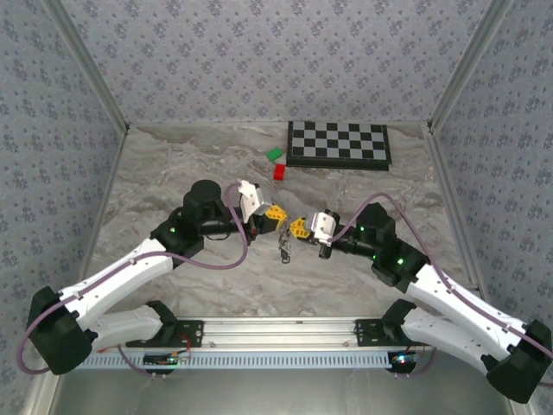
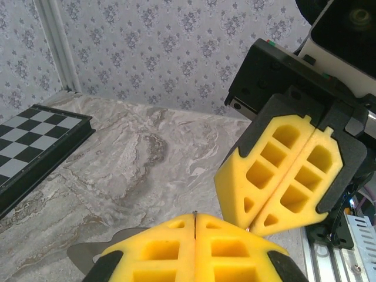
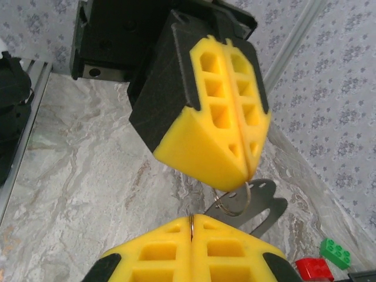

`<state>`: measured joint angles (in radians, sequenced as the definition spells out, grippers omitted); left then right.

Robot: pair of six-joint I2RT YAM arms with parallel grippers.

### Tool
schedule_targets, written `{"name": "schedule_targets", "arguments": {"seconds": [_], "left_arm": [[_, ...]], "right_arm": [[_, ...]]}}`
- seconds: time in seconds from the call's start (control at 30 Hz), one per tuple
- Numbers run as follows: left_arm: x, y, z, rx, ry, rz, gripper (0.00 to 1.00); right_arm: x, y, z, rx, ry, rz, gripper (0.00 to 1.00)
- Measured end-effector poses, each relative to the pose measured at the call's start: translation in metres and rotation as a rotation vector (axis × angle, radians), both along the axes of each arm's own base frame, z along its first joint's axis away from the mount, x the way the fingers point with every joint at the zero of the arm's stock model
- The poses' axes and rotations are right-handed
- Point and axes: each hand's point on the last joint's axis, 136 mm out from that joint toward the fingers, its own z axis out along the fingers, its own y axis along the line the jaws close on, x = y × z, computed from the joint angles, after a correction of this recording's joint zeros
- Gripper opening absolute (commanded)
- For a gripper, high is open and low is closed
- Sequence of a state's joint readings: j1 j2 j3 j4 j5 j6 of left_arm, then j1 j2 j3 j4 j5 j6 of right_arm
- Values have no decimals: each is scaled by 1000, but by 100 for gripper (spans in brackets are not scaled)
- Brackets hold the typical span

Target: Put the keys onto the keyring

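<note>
Evidently mid-threading. Both grippers were nearly tip to tip, close but with a small gap between them, above the marble table [image 1: 173,181]. That put them well to the near side of the chessboard [image 1: 339,143], roughly level with its left edge.

Left gripper [image 1: 276,214]: yellow pads pressed together, pinching the keyring [image 3: 234,204] at their very tip, with the thin wire loop hanging just beneath.

Right gripper [image 1: 299,227]: pads likewise pressed together. A hairline of metal showed at the seam — ring wire or a key's edge, I could not tell which.

Keys [image 3: 265,194]: flat silvery blades dangled just behind the ring, touching or threaded on it. No black heads were visible from the wrist views, so the count on the ring was unknown.

Judged step: a key being worked onto the wire. The next move would call for one claw to hold the ring steady while the other eases a key's hole past the split and round the coil. That means small, slow rotation.

Surroundings: a green block [image 1: 275,155] and a red block [image 1: 281,171] lay just off the chessboard's near-left corner, apart from the work and no hindrance. The real obstacle was crowding — bulky pads hid the ring's split.
</note>
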<state>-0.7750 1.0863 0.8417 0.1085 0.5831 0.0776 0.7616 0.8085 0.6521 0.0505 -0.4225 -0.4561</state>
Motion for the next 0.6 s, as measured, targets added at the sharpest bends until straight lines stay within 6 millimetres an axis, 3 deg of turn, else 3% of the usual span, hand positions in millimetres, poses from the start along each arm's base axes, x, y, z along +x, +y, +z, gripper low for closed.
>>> {"name": "schedule_targets", "arguments": {"seconds": [0.6], "left_arm": [[-5, 3, 0, -20, 5, -4, 0]], "right_arm": [[20, -10, 14, 173, 49, -60, 0]]}}
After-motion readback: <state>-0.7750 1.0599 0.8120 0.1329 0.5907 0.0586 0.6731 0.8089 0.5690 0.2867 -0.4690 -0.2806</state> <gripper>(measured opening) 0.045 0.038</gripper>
